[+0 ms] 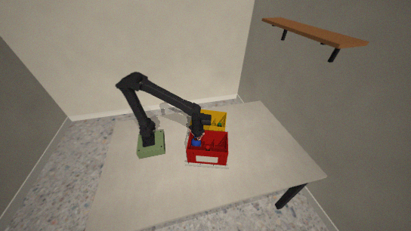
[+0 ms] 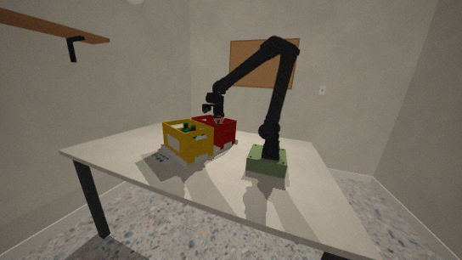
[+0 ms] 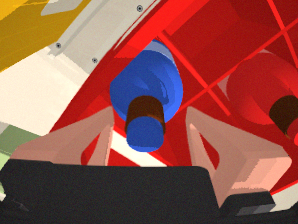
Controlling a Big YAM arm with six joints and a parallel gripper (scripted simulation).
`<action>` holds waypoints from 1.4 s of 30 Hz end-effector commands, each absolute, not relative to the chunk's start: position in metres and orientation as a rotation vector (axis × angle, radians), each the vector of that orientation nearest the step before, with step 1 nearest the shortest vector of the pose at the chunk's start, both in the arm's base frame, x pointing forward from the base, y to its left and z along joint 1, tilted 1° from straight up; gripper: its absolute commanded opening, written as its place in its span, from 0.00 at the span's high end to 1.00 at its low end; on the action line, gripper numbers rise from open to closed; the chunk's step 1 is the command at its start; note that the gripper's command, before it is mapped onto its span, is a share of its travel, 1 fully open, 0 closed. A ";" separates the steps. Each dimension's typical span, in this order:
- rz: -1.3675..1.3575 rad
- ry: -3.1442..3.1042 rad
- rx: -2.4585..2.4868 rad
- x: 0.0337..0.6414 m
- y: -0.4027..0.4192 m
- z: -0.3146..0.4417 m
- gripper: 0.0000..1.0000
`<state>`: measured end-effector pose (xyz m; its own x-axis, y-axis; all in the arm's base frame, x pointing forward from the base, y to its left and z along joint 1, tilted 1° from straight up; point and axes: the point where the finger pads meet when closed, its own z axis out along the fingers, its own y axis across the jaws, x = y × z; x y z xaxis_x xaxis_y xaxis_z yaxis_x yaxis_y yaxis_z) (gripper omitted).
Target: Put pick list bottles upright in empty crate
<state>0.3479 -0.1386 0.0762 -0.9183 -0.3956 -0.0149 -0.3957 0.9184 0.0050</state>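
Spread around the neck side of a blue bottle (image 1: 196,143) (image 3: 147,85), our hand (image 1: 199,138) (image 2: 218,121) (image 3: 149,113) grips nothing, its fingers apart, likely so they can descend astride the cap. The bottle stands in the red crate (image 1: 190,158) (image 2: 227,136) (image 3: 75,110), whose dividers separate it from a red bottle (image 1: 208,147) (image 3: 255,90). Green bottles (image 1: 219,124) (image 2: 185,129) occupy the yellow crate (image 1: 215,114) (image 2: 201,146) (image 3: 30,50), probably our destination. Pinkish, tapering fingers are still clear of the smooth, rounded shoulders above a matt, pale bench (image 1: 264,151) (image 2: 127,140) (image 3: 30,90); the list's marks are too small for us to read.
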 end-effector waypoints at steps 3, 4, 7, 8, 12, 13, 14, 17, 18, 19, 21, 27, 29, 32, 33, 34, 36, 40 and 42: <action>-0.003 3.045 -0.636 0.347 -0.135 0.082 0.39; -0.003 3.045 -0.636 0.347 -0.135 0.082 0.39; 0.012 3.059 -0.639 0.346 -0.134 0.076 0.39; 0.012 3.059 -0.638 0.347 -0.134 0.076 0.39; 0.010 3.058 -0.635 0.347 -0.134 0.076 1.00; 0.008 3.058 -0.634 0.346 -0.135 0.076 1.00; 0.009 3.059 -0.634 0.346 -0.134 0.076 1.00; 0.009 3.059 -0.632 0.346 -0.135 0.076 1.00; 0.009 3.059 -0.632 0.346 -0.135 0.076 1.00; 0.009 3.059 -0.632 0.346 -0.135 0.076 1.00; 0.009 3.059 -0.632 0.346 -0.135 0.077 1.00; 0.008 3.058 -0.632 0.346 -0.134 0.077 1.00; 0.008 3.058 -0.632 0.346 -0.134 0.077 1.00; 0.008 3.058 -0.632 0.346 -0.134 0.077 1.00; 0.008 3.058 -0.632 0.346 -0.134 0.077 1.00; 0.008 3.058 -0.632 0.346 -0.134 0.077 1.00; 0.008 3.058 -0.632 0.346 -0.134 0.077 1.00; 0.008 3.058 -0.631 0.346 -0.134 0.077 1.00; 0.008 3.057 -0.631 0.346 -0.134 0.077 1.00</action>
